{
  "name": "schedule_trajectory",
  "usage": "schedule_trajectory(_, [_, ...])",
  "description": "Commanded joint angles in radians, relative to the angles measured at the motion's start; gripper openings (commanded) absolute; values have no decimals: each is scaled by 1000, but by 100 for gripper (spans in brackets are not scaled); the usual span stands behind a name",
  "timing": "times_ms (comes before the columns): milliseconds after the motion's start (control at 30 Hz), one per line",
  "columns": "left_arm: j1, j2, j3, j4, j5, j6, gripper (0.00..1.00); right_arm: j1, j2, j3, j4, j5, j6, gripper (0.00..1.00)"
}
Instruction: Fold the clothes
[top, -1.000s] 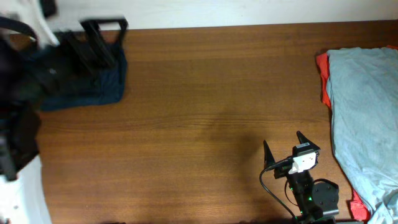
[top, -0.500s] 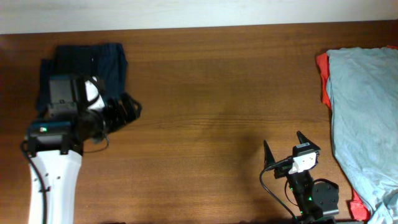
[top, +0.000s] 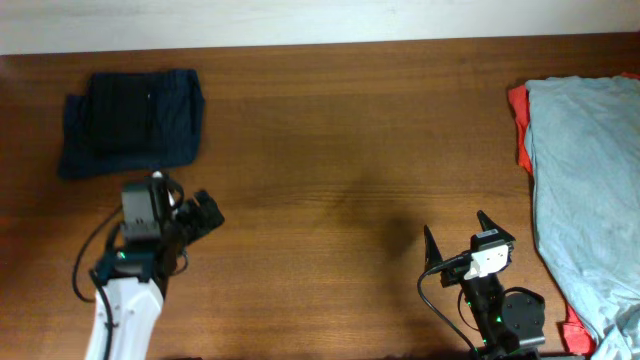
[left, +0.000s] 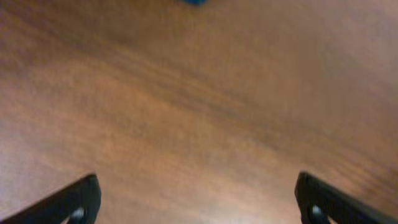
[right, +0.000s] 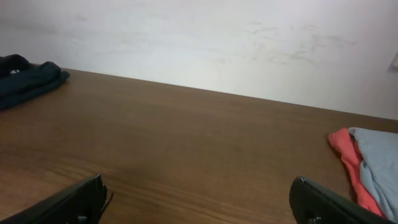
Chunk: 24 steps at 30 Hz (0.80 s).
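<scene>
A folded stack of dark clothes, a black garment on a navy one (top: 132, 122), lies at the table's far left; it also shows in the right wrist view (right: 28, 78). A light grey-blue garment (top: 588, 180) lies spread over a red one (top: 519, 125) at the right edge, both also in the right wrist view (right: 379, 168). My left gripper (top: 205, 212) is open and empty, below the folded stack, over bare wood (left: 199, 124). My right gripper (top: 455, 238) is open and empty near the front edge, left of the grey-blue garment.
The brown wooden table (top: 350, 150) ends at a white wall (right: 217, 37) at the back. The red and grey-blue garments hang over the table's right edge.
My left arm has drawn back from the folded dark stack toward the front of the table, leaving the stack lying flat. The right arm has not moved.
</scene>
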<state>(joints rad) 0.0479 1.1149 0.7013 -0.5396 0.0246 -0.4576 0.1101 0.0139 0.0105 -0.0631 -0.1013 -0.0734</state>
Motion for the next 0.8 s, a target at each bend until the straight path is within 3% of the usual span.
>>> schedule_trajectory(0, [-2, -67, -144, 114, -41, 2, 99, -7, -10, -5, -5, 9, 11, 99])
schedule_trajectory(400, [-2, -264, -568, 596, -51, 2, 99, -7, -10, -5, -5, 9, 11, 99])
schedule_trajectory(767, [-2, -364, -673, 689, -52, 2, 99, -7, -10, -5, -5, 9, 11, 99])
